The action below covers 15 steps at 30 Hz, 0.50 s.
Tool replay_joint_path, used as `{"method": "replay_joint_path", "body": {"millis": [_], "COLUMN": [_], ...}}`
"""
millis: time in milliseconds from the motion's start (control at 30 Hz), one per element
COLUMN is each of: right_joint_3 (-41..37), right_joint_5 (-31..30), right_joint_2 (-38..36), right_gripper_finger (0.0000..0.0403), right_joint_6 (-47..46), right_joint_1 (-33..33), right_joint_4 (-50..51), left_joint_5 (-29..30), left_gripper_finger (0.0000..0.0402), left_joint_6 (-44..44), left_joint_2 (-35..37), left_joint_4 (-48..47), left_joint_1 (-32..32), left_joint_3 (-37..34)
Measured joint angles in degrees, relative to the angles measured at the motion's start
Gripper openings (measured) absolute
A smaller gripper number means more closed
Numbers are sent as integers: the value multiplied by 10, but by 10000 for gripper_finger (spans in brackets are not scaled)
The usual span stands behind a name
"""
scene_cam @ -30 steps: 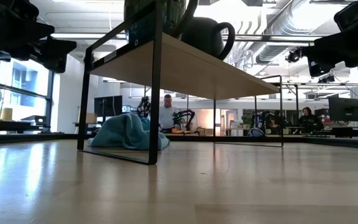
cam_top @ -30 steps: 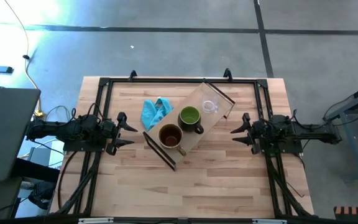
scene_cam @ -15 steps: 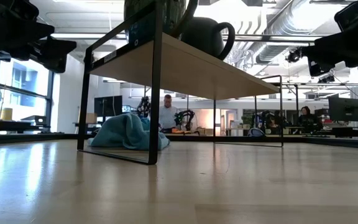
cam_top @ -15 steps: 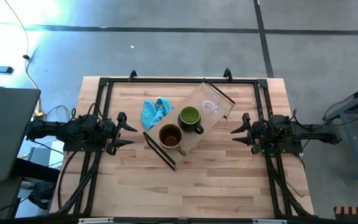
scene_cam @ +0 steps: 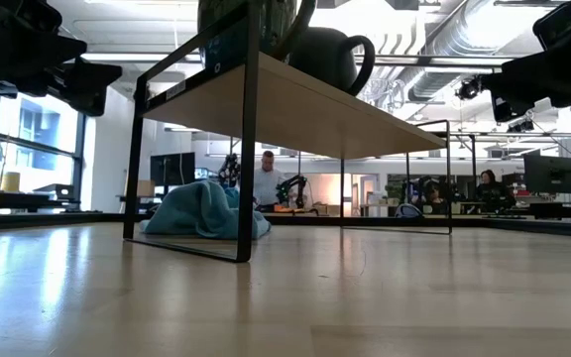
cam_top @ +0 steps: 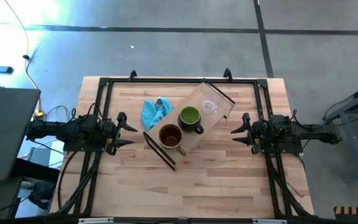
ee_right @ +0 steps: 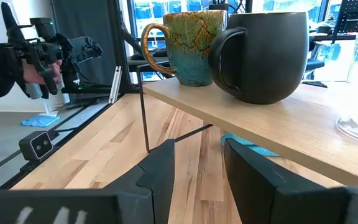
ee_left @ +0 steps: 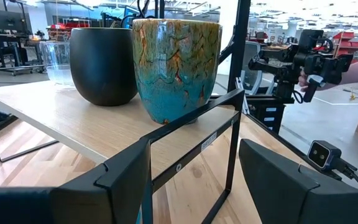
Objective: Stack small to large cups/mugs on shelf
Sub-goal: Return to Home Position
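The light-wood shelf stands slantwise at mid-table on its black end frames. Three vessels stand in a row on its board: the brown mug, glazed teal and brown outside, at the near-left end; the green mug, dark outside, in the middle; the clear glass cup toward the far-right end. My left gripper hovers open to the left of the shelf, facing its end frame. My right gripper hovers open to the right.
A crumpled blue cloth lies on the tabletop just behind the shelf's left part, also seen under the board. Black rails frame the table. Beyond the table a person's hand holds a hand-held gripper device.
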<state>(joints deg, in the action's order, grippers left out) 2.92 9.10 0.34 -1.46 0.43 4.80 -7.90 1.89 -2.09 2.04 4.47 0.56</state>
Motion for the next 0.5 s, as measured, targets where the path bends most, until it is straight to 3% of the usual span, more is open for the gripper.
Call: {"method": "replay_joint_path", "body": {"millis": [500], "right_joint_3": [0], "right_joint_5": [0], "right_joint_2": [0], "right_gripper_finger": [131], "right_joint_6": [0], "right_joint_1": [0], "right_joint_4": [0], "left_joint_5": [31], "left_gripper_finger": [237], "left_joint_6": [-33], "left_joint_2": [0], "left_joint_4": [29], "left_joint_1": [0], "left_joint_3": [0]}}
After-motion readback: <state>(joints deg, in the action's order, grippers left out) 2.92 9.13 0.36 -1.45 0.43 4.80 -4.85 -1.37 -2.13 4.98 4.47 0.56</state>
